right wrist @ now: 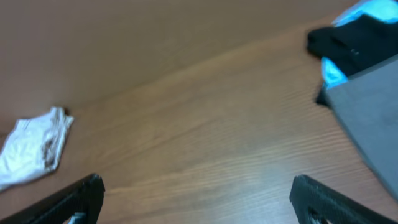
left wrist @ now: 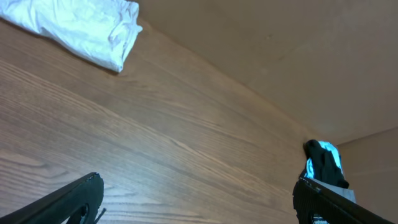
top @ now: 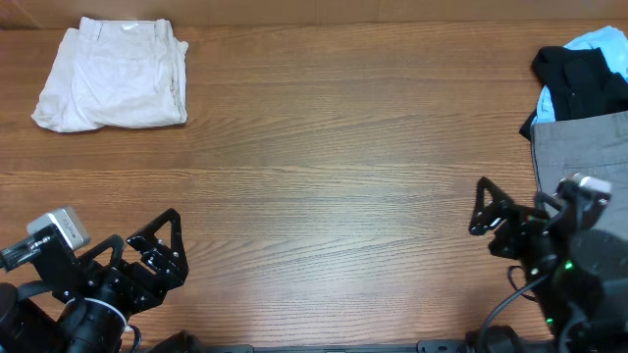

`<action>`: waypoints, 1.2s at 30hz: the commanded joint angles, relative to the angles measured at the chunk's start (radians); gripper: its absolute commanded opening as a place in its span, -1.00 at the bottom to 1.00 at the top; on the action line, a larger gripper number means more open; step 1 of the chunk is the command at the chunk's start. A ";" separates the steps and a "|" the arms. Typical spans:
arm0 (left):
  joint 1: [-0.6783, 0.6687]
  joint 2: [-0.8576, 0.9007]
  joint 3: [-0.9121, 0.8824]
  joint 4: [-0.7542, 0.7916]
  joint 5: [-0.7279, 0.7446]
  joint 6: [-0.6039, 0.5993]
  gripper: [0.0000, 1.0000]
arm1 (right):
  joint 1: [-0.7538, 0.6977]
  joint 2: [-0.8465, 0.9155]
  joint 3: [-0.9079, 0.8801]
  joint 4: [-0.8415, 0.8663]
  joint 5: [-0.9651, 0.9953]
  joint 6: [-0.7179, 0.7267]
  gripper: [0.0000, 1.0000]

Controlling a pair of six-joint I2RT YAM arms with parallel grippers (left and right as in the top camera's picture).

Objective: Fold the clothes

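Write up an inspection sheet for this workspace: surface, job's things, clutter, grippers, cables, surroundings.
Surface: wood-grain table, flat, no stains seen.
Job's things: cream trousers, folded in a bundle at the far left corner, apart from both arms.
Clutter: black garment, light blue garment and grey garment, heaped at the right edge.
Grippers: left gripper open, holding nothing; right gripper open, holding nothing; both at the near edge.
Cables: black cable looping beside the right arm.
Surroundings: plain brown wall behind the table.
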 commanded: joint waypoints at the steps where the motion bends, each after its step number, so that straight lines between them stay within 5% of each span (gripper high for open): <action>1: -0.001 -0.004 0.008 0.003 0.015 0.023 1.00 | -0.018 -0.099 -0.192 0.115 -0.053 -0.072 1.00; 16: -0.001 -0.004 0.008 0.003 0.015 0.023 0.99 | -0.121 -0.406 -0.827 0.743 -0.156 -0.146 1.00; 23: -0.001 -0.004 0.008 0.003 0.015 0.023 0.99 | -0.127 -0.520 -0.888 0.770 -0.161 -0.286 1.00; 36: -0.001 -0.004 0.008 0.003 0.015 0.023 1.00 | -0.197 -0.553 -0.903 0.824 -0.154 -0.274 1.00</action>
